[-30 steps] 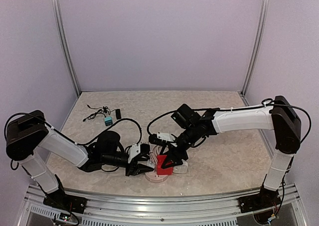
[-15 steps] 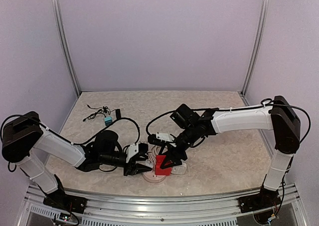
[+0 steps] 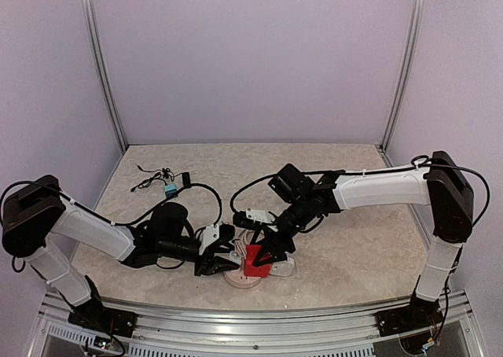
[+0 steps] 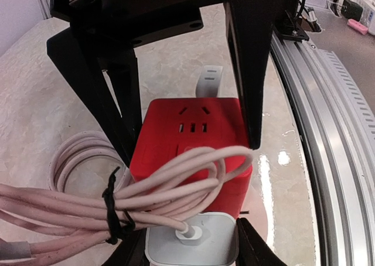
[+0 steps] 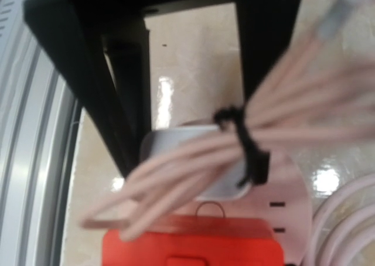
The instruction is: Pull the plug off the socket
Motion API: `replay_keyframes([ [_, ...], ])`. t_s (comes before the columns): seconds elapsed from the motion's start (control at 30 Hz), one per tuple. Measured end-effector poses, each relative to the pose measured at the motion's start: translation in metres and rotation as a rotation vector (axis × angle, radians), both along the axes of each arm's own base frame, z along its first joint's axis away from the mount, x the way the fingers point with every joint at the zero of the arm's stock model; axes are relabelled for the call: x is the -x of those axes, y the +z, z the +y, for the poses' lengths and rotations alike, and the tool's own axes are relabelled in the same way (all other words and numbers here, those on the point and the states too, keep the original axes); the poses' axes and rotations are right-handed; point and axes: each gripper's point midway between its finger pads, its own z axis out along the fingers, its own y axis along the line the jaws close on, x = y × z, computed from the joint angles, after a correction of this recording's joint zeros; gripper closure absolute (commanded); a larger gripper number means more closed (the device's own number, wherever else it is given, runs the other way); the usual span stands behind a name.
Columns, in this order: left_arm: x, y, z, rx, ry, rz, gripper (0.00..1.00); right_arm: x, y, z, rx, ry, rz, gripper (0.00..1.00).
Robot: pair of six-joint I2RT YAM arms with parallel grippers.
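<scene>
The red cube socket [image 3: 255, 261] sits on a pink disc near the table's front edge. In the left wrist view a white plug [image 4: 190, 242] is held just short of the socket's near face, with a tied bundle of pink cable [image 4: 58, 201] draped over it. My left gripper [image 3: 223, 260] is shut on the plug, with a finger against each side. My right gripper [image 3: 269, 253] comes from the other side, and its black fingers [image 4: 249, 72] clamp the socket's two sides. The right wrist view shows the socket [image 5: 187, 248] at the bottom and the plug [image 5: 170, 140] behind blurred cable.
A small blue block with black wires [image 3: 169, 188] lies at the back left. A white part [image 3: 255, 214] lies just right of the socket. The metal rail [image 3: 251, 319] runs along the front edge, close to the socket. The pink cable coil [image 4: 76, 154] lies behind the socket.
The left gripper has shifted slightly to the left. Both grips look unchanged and the plug is still a little apart from the socket.
</scene>
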Motion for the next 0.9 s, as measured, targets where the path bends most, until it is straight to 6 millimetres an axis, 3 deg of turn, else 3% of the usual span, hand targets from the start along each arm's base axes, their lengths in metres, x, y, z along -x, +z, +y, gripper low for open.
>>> replay_keyframes([
  [0.2,0.001,0.001,-0.007,-0.017,-0.016,0.007,0.87,0.0,0.0,-0.001,0.004,0.0,0.004,0.92],
  [0.7,-0.001,0.005,0.004,0.028,-0.001,0.016,0.89,0.0,0.0,0.001,0.001,-0.001,0.003,0.93],
  [0.9,0.0,0.003,-0.005,0.01,-0.018,0.022,0.89,-0.001,0.0,0.0,0.005,-0.003,0.008,0.93],
])
